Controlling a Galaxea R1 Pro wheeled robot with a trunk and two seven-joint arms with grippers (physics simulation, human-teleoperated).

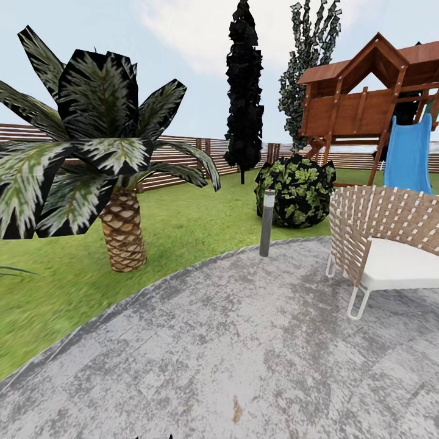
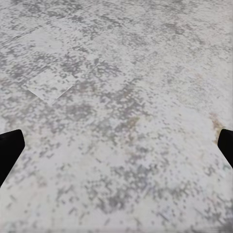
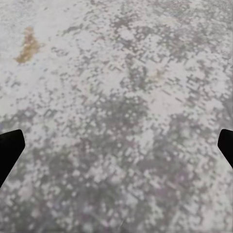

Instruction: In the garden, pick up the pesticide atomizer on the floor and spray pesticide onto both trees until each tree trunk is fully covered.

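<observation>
Left hand (image 2: 116,145) spread, over stone paving (image 2: 116,73)

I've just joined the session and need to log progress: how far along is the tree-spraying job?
Nothing looks done yet. Both grippers, left and right, hang open and empty over the grey stone paving. The head view faces the lawn with a palm, a dark conifer, a bush, a chair and a playhouse. Finding the atomizer, picking it up and spraying both trunks all remain.
</observation>
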